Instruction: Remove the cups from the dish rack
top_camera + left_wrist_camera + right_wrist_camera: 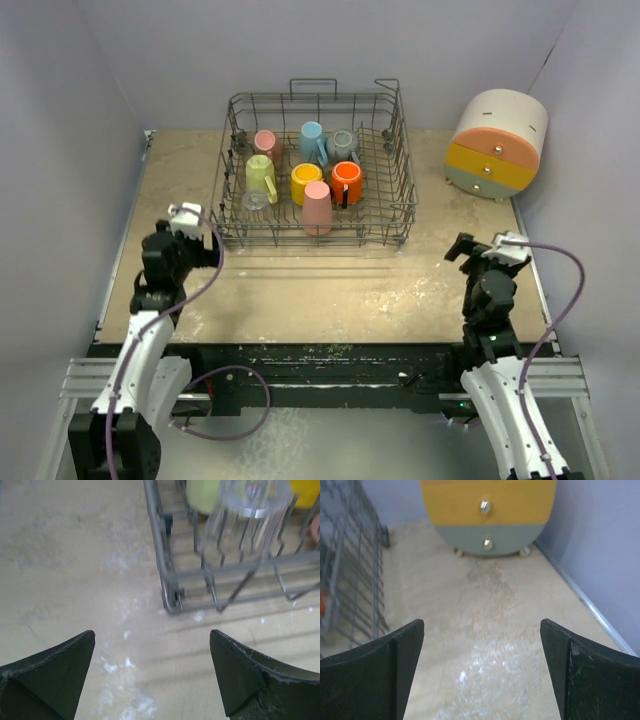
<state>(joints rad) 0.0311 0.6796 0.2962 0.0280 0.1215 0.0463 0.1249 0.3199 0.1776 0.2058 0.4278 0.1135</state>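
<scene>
The dark grey wire dish rack (405,172) stands at the back middle of the table. In it are a salmon cup (265,142), a light blue cup (312,134), a grey cup (343,144), a yellow-green cup (260,175), a yellow cup (305,182), an orange cup (346,181), a pink tumbler (317,208) and a clear glass (255,200). My left gripper (200,232) is open and empty by the rack's front left corner (167,582); the clear glass (250,505) and yellow-green cup (202,495) show behind the wires. My right gripper (478,248) is open and empty, right of the rack (355,570).
A round white, orange and yellow drawer box (497,143) stands at the back right, straight ahead in the right wrist view (487,515). Purple walls close in the table on both sides and the back. Bare tabletop lies between the rack and the arms.
</scene>
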